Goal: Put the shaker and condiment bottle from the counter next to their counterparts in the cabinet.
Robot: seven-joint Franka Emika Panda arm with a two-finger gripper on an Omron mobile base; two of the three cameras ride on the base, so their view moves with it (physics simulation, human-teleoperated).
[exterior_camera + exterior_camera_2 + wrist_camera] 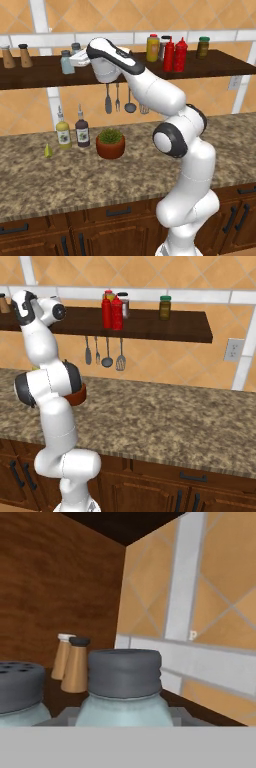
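The shaker (122,692) is seen in the hand view directly ahead of the camera, low and central, with a second near-identical shaker (20,694) just beside it. In the left base view two pale shakers (67,62) stand on the cabinet (45,75) shelf, left of its middle, with the pincer (80,59) reaching in at them. The pincer appears to be clamped on the farther shaker, its jaws partly apart around the body, although the fingertips themselves are largely hidden; whether the shaker's base is already resting on the shelf cannot be told.

The main risk is judged to be a knock to the neighbouring shaker, since the two stand so close that any sideways drift on release or withdrawal could topple one. The brown wooden shakers (74,664) farther along the shelf toward its left end are less exposed. If the shaker is released while not set flat, it could tip and roll off the front edge of the shelf.

The condiment bottle (181,54) is seen already on the shelf, beside the taller red bottle (169,54), right of its middle.
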